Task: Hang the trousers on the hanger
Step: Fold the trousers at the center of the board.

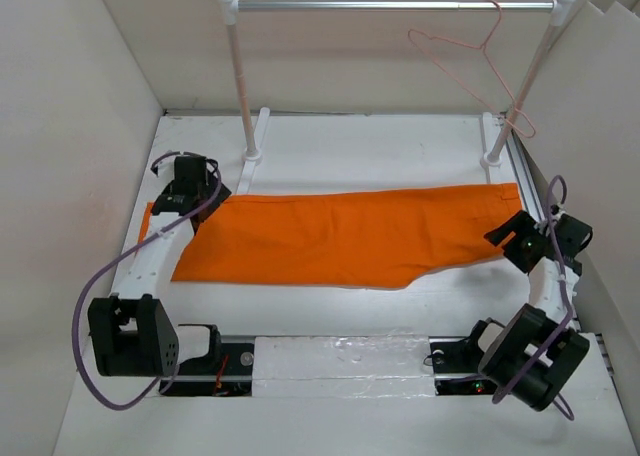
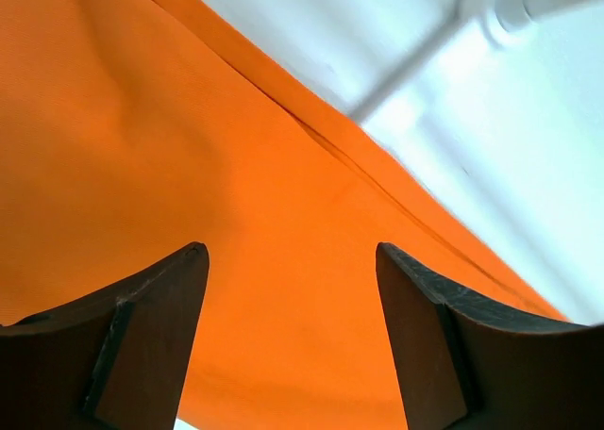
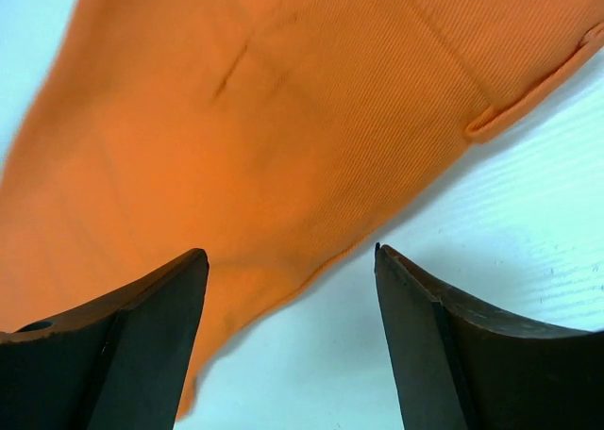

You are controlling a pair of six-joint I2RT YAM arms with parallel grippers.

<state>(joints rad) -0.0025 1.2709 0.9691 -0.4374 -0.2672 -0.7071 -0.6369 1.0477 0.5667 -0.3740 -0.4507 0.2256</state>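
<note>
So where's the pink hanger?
In the top view, the hanger hangs at the right end of the rail, beside the right post, behind the trousers.

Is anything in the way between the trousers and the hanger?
Nothing visible lies between them. The trousers lie flat on the table; the hanger hangs from the rail up behind their right end, its lower tip beside the right post.
</note>
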